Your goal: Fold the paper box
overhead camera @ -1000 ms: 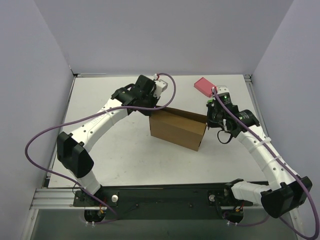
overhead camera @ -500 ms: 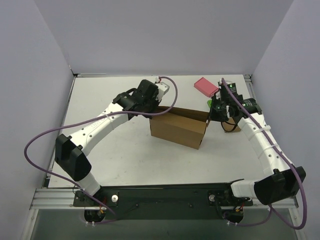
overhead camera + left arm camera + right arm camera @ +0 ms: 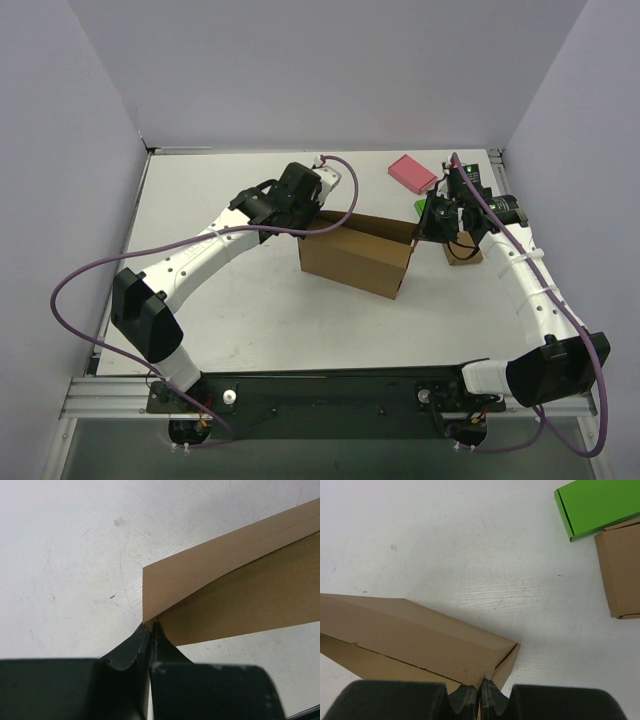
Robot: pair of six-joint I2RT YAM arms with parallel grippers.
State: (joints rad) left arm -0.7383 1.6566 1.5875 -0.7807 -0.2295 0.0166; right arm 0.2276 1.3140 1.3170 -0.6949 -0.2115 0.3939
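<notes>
From above, the paper box (image 3: 355, 258) stands mid-table as a plain brown corrugated block with flat walls and a raised flap along its far side. The white table (image 3: 200, 200) is matte and faintly scuffed. The left gripper (image 3: 316, 220) meets the box's far-left corner and the right gripper (image 3: 421, 234) its far-right corner. 3 small blocks lie beyond the right corner: a pink block (image 3: 412, 172), a green block (image 3: 433, 208) and a small brown block (image 3: 463, 251).

In the left wrist view, the 2 black fingers (image 3: 137, 642) are pressed together, pinching the sharp corner of a smooth cardboard flap of the paper box (image 3: 225, 590).

In the right wrist view, the right gripper (image 3: 481, 691) is likewise closed, nipping the thin edge at 1 folded corner of the paper box (image 3: 420, 640). The glossy green block (image 3: 597, 505) touches the small brown block (image 3: 620, 575).
</notes>
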